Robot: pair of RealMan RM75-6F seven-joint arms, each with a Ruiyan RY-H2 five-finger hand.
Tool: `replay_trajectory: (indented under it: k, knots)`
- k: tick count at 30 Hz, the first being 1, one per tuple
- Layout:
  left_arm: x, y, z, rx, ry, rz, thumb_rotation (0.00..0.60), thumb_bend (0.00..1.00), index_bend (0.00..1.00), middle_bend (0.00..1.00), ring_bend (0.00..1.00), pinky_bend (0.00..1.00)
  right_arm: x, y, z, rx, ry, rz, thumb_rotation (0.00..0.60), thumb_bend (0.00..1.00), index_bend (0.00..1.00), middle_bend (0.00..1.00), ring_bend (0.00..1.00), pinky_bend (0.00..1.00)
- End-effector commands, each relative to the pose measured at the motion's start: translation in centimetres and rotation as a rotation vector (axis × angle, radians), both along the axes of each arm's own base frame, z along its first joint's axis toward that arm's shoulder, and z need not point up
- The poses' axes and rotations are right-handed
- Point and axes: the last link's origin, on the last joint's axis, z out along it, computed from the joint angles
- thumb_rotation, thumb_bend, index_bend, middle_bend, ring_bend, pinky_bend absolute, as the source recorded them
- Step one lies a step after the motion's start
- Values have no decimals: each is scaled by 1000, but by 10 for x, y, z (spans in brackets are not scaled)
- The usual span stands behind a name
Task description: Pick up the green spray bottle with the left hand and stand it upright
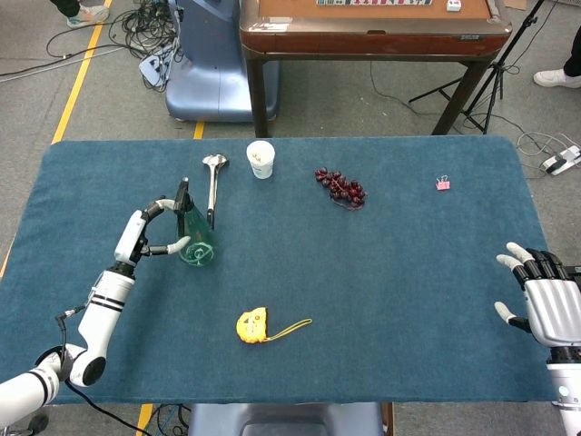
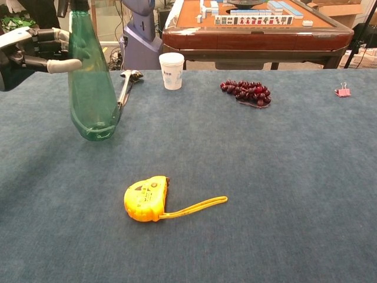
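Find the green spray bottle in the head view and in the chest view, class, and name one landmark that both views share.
Head view: green spray bottle is held left of centre just above the blue table, the left robot hand around it.
Chest view: the bottle is held up at upper left, fingers at its neck.
Shared landmark: the white paper cup, beyond and right of the bottle.

The green spray bottle [image 1: 194,238] was roughly upright just above the blue table [image 1: 381,263], its upper part held by the left hand [image 1: 138,235]. A metal wrench [image 1: 213,184] lay just behind it, and a yellow tape measure [image 1: 253,325] sat nearer the front edge. The right hand [image 1: 542,301] rested at the far right with fingers spread, holding nothing.
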Motion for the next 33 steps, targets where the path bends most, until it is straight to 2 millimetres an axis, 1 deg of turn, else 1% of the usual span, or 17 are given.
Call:
replay_trajectory:
  k: [1,7,10,12,14,18,22,27,31,33]
  knots:
    - [-2,-1,-6,14,2,-7,600,323,476,419,246,22,0,0,0,-1,0,0,600,170,253,164,114,138]
    - [-7,-1,-10,17,12,-1,600,323,471,417,245,22,0,0,0,1,0,-2,600,170,253,163,114,138]
    - [-10,-1,-12,15,19,4,600,323,449,402,233,22,0,0,1,-2,0,-3,600,170,253,164,114,138]
    - [-12,-1,-13,12,20,6,600,323,406,360,206,22,-1,1,1,-5,-1,-4,600,169,253,164,114,138]
    - [-13,-2,-13,12,27,7,600,323,340,301,171,22,-1,1,2,-8,0,-5,600,170,253,164,114,138]
    - [-14,-2,-13,20,33,8,600,323,260,235,134,22,0,1,3,-11,-2,-3,600,170,253,164,114,138]
    - [-15,-3,-11,31,36,8,600,323,126,147,69,22,-1,1,3,-12,-3,-3,600,169,253,164,114,138]
    - [-16,-5,-9,39,39,6,600,323,77,115,55,22,0,1,3,-12,-4,1,600,170,253,164,114,138]
    - [-17,-8,-7,34,39,1,600,323,5,45,7,9,0,2,3,-13,-4,2,600,170,253,164,114,138]
    - [-16,-9,-5,34,39,-3,600,323,0,19,0,2,0,2,4,-13,-5,2,600,170,253,164,114,138]
